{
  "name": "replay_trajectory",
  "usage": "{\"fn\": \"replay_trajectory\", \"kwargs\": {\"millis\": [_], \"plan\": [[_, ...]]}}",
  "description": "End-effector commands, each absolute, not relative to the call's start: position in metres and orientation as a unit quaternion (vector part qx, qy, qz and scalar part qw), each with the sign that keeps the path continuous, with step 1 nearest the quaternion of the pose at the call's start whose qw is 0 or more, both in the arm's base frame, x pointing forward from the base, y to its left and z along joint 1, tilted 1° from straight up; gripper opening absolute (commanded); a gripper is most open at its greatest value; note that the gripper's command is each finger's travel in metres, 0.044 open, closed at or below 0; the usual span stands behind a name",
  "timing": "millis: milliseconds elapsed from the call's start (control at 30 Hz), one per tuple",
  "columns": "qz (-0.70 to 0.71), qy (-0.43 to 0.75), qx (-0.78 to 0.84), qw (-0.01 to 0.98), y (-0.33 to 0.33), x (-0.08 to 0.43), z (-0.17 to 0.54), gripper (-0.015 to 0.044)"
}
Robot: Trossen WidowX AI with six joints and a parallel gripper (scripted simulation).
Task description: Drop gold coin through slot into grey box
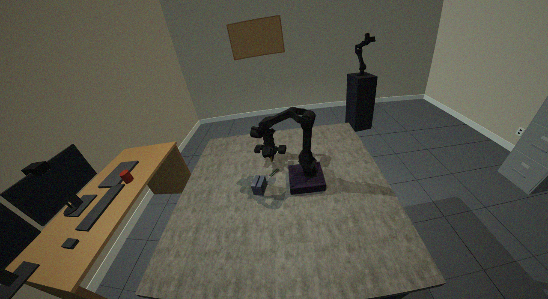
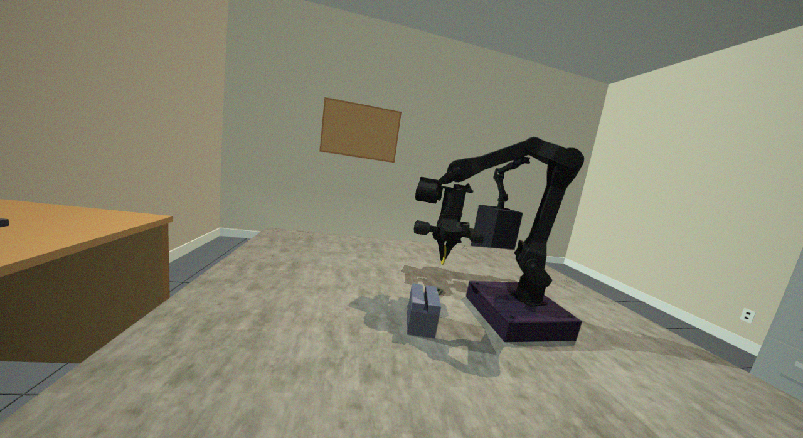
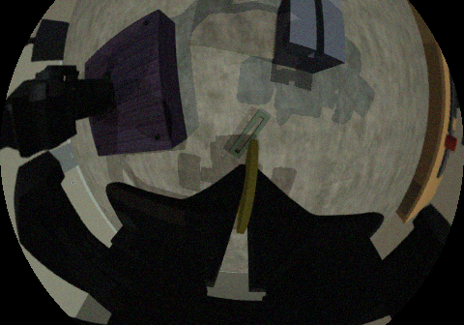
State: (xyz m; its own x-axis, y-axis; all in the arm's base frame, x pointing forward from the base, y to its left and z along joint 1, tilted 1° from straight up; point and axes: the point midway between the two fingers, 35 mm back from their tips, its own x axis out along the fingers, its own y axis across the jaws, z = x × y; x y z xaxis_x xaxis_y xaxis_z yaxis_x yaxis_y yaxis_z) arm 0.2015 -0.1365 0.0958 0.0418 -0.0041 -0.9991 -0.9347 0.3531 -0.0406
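Arm [image 2: 539, 199] arched high, end effector [image 2: 444, 256] downward, fingers clamped on the coin [image 3: 246, 186].

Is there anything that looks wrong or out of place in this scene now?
Nothing stands out. The gripper holds the gold coin on edge, above the table. The green holder lies below it, and the grey box stands upright nearby, slot on top.
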Motion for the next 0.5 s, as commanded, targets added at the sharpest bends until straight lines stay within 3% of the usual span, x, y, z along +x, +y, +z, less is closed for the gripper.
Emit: {"fn": "replay_trajectory", "kwargs": {"millis": [0,467], "plan": [[0.393,0.572,-0.412,0.591,-0.134,0.208,0.096,0.0000],[0.393,0.571,-0.412,0.591,-0.115,0.233,0.098,0.0000]]}}
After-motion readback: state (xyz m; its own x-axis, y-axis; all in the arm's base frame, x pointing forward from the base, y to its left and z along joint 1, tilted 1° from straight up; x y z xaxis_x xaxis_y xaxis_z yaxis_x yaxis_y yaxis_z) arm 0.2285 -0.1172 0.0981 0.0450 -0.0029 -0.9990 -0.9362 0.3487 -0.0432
